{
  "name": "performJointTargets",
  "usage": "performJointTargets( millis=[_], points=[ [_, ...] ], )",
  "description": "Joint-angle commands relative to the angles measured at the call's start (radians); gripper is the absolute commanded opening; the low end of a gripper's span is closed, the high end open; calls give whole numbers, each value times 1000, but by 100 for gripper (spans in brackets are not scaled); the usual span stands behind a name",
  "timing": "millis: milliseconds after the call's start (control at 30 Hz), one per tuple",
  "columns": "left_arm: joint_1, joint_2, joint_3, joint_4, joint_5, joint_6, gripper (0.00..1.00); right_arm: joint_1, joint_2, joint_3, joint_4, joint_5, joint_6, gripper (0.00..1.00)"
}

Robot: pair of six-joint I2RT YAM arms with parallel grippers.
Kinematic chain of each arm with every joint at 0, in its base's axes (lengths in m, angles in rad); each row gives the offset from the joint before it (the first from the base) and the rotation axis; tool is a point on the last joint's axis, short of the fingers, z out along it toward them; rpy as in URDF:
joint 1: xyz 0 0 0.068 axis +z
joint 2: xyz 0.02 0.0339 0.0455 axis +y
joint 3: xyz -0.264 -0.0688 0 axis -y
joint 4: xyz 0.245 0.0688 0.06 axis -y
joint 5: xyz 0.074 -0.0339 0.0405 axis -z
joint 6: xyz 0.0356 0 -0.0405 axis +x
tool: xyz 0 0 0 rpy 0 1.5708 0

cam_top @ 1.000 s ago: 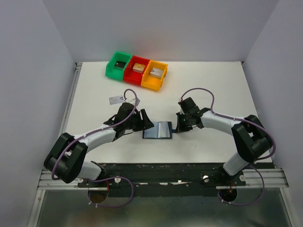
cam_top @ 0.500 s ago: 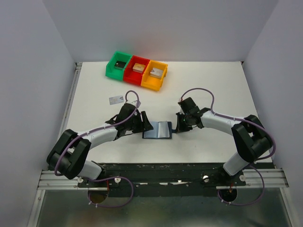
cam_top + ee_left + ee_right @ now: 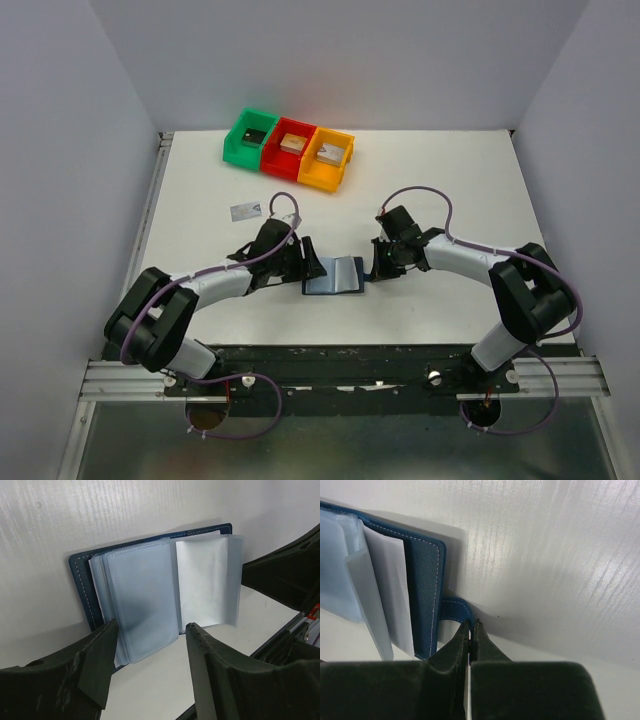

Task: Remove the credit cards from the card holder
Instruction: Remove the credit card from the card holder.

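Observation:
The navy card holder (image 3: 335,275) lies open on the table between my grippers, its clear grey sleeves (image 3: 145,600) fanned out. No card shows in the sleeves. One silver-grey credit card (image 3: 245,211) lies flat on the table behind my left arm. My left gripper (image 3: 312,262) is open and empty at the holder's left edge; in the left wrist view (image 3: 152,635) its fingers (image 3: 97,660) straddle the near edge of the sleeves. My right gripper (image 3: 376,270) is shut on the holder's strap tab (image 3: 455,609) at its right edge.
Green (image 3: 250,136), red (image 3: 290,150) and orange (image 3: 328,158) bins stand in a row at the back, each holding a small block. My right arm (image 3: 285,575) fills the right of the left wrist view. White walls enclose the table.
My left gripper has come down a little at the holder's left edge. The right gripper has stayed on the strap tab.

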Motion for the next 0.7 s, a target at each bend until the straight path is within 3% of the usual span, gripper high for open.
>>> performJointTargets(
  millis=[0, 667],
  points=[
    [-24, 30, 35, 25, 69, 30, 66, -3, -4, -2, 26, -29, -3, 0],
    [-103, 94, 146, 10, 127, 111, 66, -3, -10, -14, 23, -28, 0, 1]
  ],
)
